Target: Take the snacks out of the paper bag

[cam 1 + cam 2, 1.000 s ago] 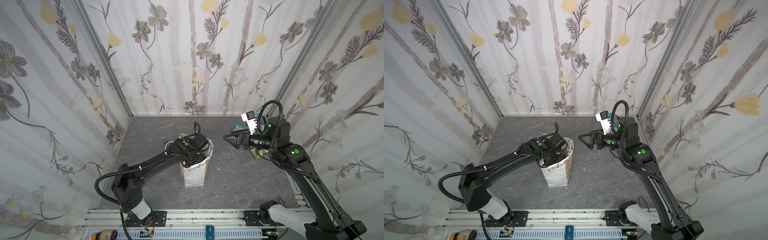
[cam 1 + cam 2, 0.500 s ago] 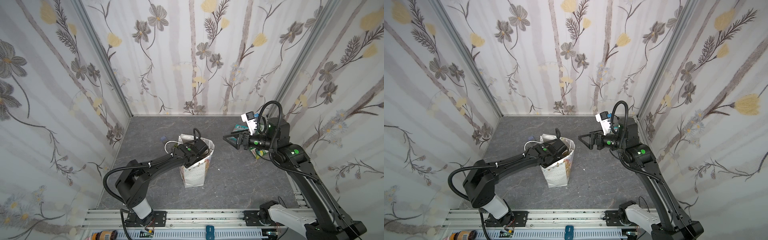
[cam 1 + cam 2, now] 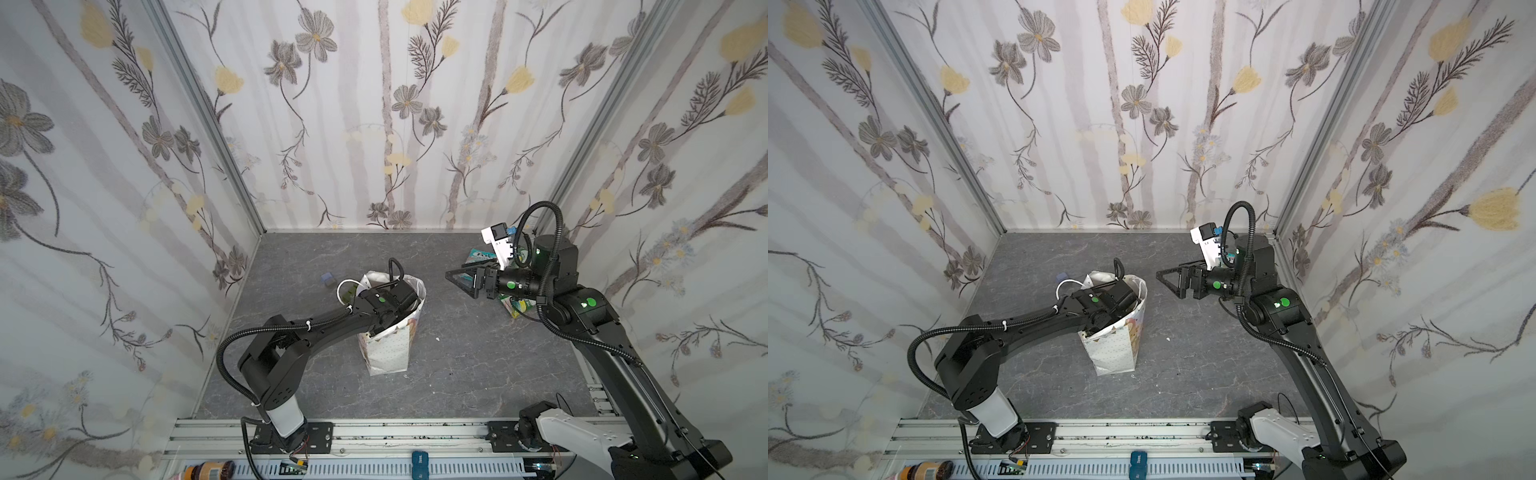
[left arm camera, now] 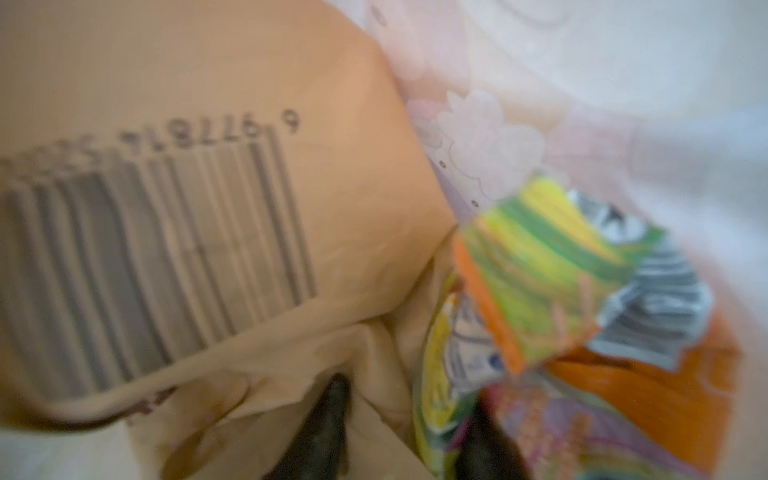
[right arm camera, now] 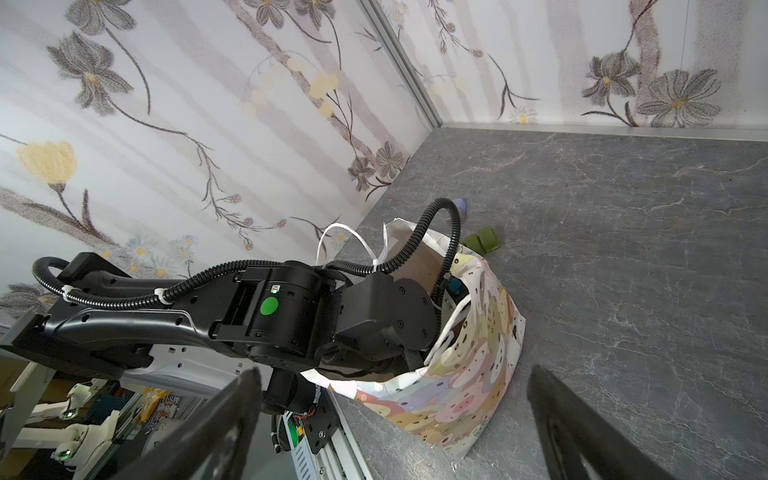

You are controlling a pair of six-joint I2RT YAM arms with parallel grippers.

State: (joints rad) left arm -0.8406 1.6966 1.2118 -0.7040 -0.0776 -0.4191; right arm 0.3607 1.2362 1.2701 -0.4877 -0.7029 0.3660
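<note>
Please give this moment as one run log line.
left gripper: in paper bag, beside snacks, grip unclear | right gripper: open, empty, in air | other snacks: on table

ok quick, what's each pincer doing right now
left pincer: inside the bag, a packet between its fingers; too blurred to tell if it grips
right pincer: open, holding nothing
</note>
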